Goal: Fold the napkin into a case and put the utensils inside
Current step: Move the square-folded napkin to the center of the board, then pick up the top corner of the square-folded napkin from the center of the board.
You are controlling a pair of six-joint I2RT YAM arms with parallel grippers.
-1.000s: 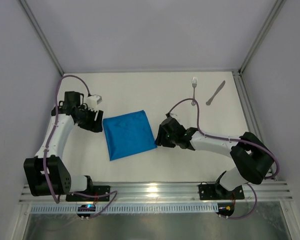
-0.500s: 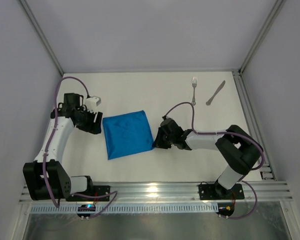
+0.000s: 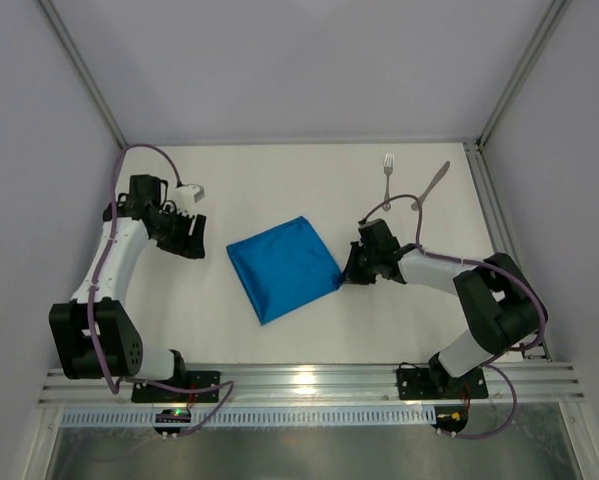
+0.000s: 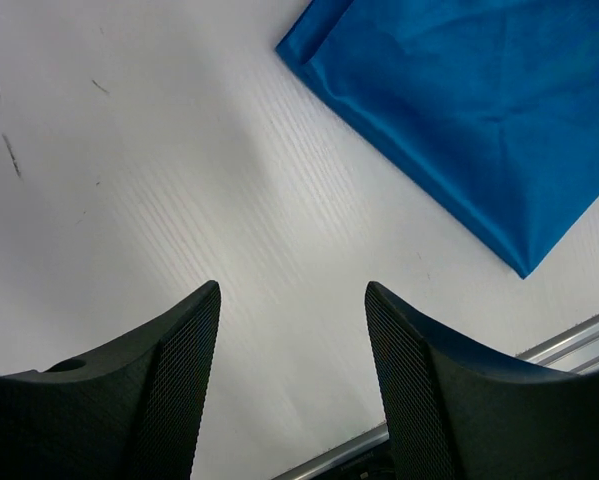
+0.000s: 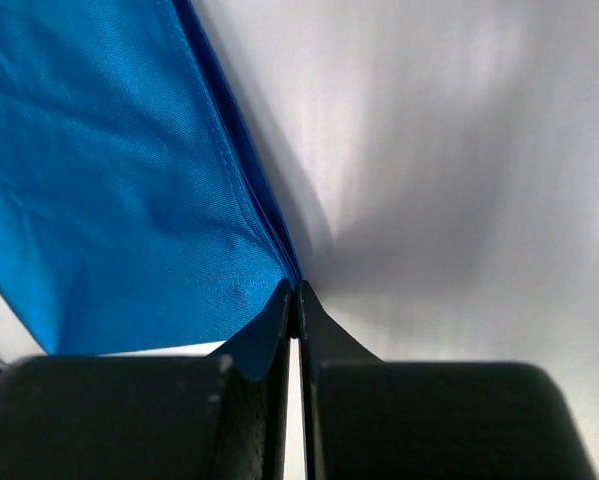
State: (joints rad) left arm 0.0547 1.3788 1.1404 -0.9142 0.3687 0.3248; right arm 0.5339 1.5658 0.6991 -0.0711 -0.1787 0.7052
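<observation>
One napkin point(image 3: 284, 266): right jaws are clamping its three-o'clock corner; left jaws are hanging apart at nine o'clock.

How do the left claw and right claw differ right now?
The left claw is open; the right claw is shut. The left claw holds nothing, over the table apart from the napkin; the right claw pinches the napkin's right corner. Both have black fingers but only the right claw sits low.

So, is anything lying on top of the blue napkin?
Nothing lies on the napkin; the fork and knife lie apart, farther back. What is under it cannot be seen.
</observation>
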